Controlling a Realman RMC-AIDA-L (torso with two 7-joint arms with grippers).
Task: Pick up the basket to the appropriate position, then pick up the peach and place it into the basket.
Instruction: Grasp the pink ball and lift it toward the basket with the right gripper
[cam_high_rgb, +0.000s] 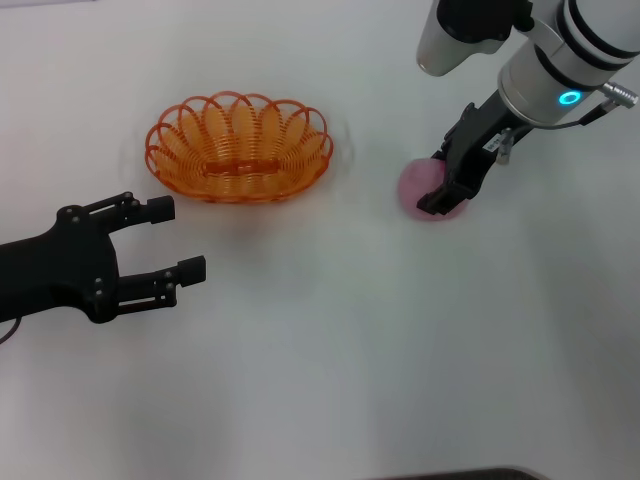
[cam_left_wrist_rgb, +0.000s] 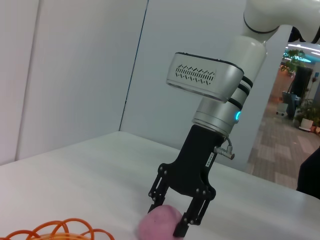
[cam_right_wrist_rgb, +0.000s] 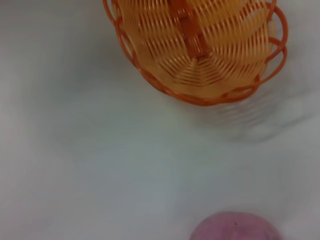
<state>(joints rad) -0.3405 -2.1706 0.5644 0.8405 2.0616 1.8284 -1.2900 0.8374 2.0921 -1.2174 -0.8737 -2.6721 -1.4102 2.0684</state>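
The orange wire basket (cam_high_rgb: 238, 186) stands on the white table at the back left, with nothing in it. It also shows in the right wrist view as basket (cam_right_wrist_rgb: 200, 75) and as a sliver of basket (cam_left_wrist_rgb: 60, 229) in the left wrist view. The pink peach (cam_high_rgb: 412, 186) rests on the table to the basket's right. My right gripper (cam_high_rgb: 438, 182) is lowered over the peach (cam_left_wrist_rgb: 157, 225), open, with one finger on each side of it. My left gripper (cam_high_rgb: 182, 240) hangs open in front of the basket and holds nothing.
The white table (cam_high_rgb: 330, 360) extends wide in front of the basket and peach. The right arm's silver forearm (cam_high_rgb: 560, 70) rises at the back right. The table's far edge (cam_left_wrist_rgb: 280, 187) meets white wall panels.
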